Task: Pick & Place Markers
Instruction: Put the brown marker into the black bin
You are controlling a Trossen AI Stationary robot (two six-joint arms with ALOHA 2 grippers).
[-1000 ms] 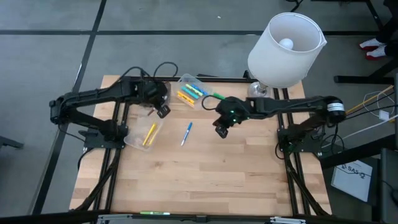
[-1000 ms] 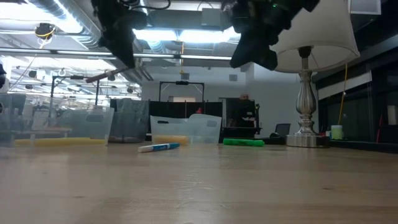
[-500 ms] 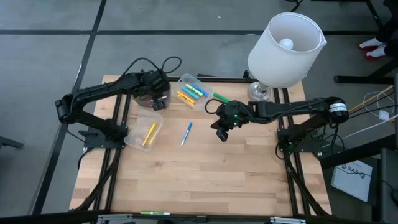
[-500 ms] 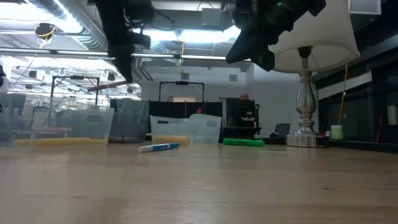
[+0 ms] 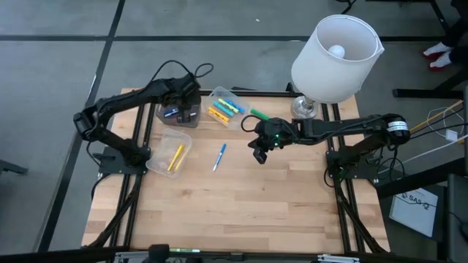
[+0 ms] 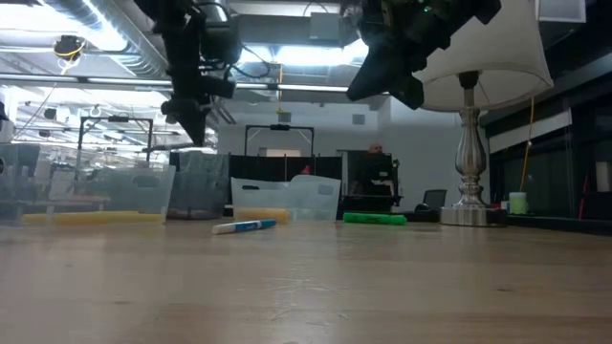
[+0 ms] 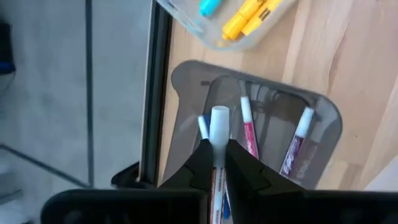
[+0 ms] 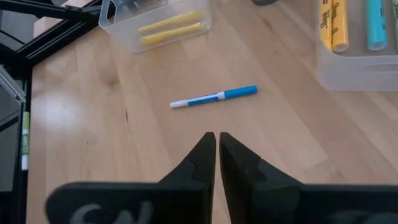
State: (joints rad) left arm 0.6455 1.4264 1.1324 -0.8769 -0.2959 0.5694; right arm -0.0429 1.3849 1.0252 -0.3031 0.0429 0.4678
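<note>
Markers: one white-capped marker (image 7: pixel 219 124), clamped in the left hand (image 7: pixel 215 163), has been carried over the grey bin (image 7: pixel 323 118) at eleven o'clock, so release is probably near; the right hand (image 8: pixel 217 146) is kept together.

Left gripper (image 5: pixel 188 111) hangs closed over the grey bin; right gripper (image 5: pixel 258 155) hovers closed mid-table, slightly right.

Left hand (image 5: pixel 189 115) carried its marker (image 7: pixel 219 124) over the bin (image 7: pixel 323 118).

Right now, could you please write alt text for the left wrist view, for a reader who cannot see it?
The left gripper holds a white-capped marker upright above a grey bin that already contains several markers. A clear tub of yellow and blue markers sits beyond it on the wooden table.
</note>
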